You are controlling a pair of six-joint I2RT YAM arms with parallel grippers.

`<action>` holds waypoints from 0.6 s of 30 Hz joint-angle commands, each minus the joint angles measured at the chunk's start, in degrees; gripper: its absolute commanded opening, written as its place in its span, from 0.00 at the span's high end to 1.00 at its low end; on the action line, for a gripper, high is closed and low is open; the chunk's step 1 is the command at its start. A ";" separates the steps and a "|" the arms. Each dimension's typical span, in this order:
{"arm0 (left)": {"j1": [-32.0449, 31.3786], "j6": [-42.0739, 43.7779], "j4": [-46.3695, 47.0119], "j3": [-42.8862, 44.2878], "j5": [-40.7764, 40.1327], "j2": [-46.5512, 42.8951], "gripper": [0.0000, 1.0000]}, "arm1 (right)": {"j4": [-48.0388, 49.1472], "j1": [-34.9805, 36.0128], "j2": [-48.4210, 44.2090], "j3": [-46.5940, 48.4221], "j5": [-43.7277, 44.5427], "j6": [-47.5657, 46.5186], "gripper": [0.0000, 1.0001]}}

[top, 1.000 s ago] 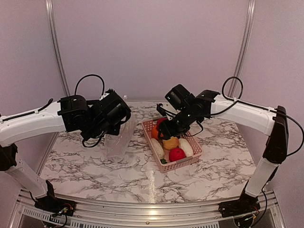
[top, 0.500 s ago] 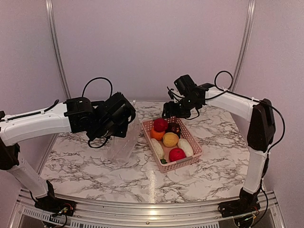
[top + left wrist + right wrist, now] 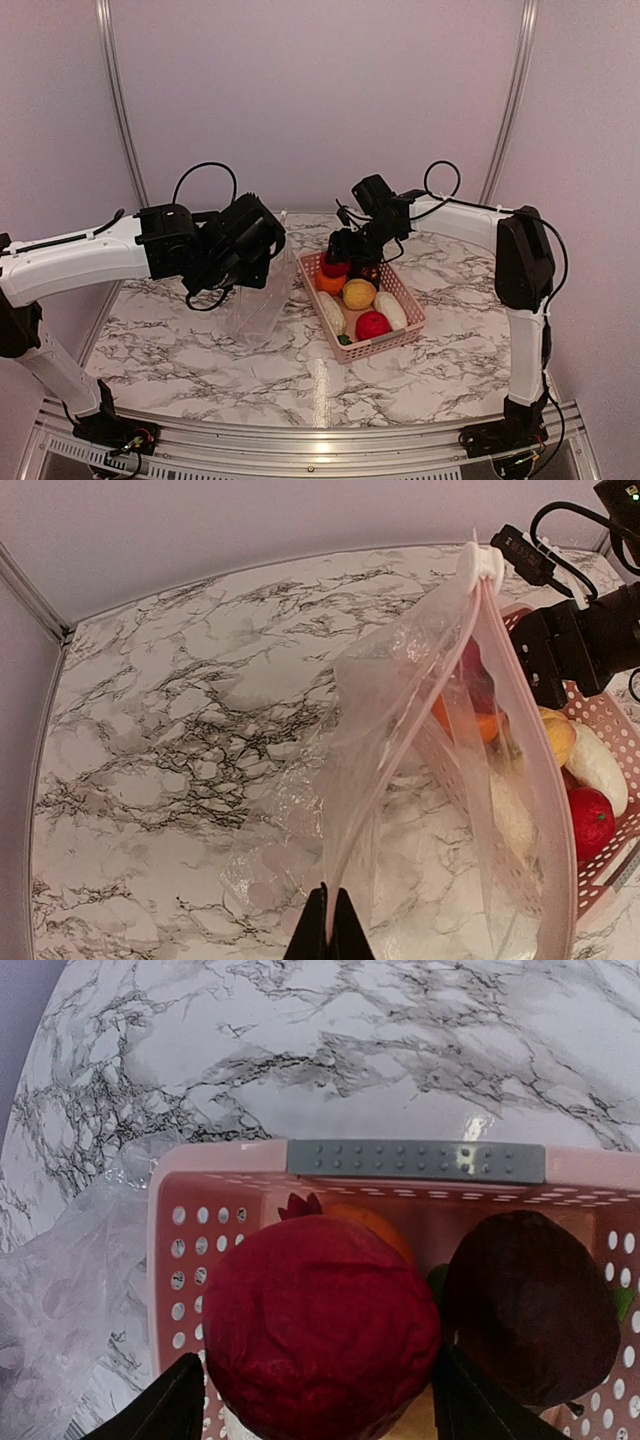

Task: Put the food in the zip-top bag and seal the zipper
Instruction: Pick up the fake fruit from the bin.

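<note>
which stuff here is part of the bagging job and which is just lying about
Job: zip-top bag, pinched by the left pincer; red ball, straddled by the right pincer; dark purple ball; orange ball; yellow ball; pale vegetables.
Just there: pink basket holding the food; marble table.

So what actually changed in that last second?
The right hand swung to the far end of the basket and came down astride the dark red ball; whether it grips yet isn't clear. The left hand shifted slightly right, still pinching the bag open. Nothing else moved.
</note>
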 commanded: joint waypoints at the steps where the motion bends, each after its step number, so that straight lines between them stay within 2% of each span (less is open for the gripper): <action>1: 0.72 0.31 -0.01 -0.35 0.06 -1.05 1.00 | 1.40 0.26 1.65 2.92 -1.52 0.08 0.27; 5: 0.91 0.23 -0.09 -0.71 0.04 -1.40 1.00 | 2.07 0.22 2.08 2.97 -3.20 -0.29 0.45; 8: 1.34 0.16 -0.39 -1.10 0.13 -2.05 1.00 | 2.50 0.25 0.89 2.48 -2.84 -0.29 0.53; 11: 1.97 -0.11 -2.84 -0.54 -0.48 -2.70 1.00 | 2.25 0.23 -1.63 1.73 -2.57 -0.37 0.57; 18: 3.06 0.01 -16.70 4.81 -6.14 -4.34 1.00 | -0.08 0.38 -13.41 -1.42 -0.78 -0.75 0.58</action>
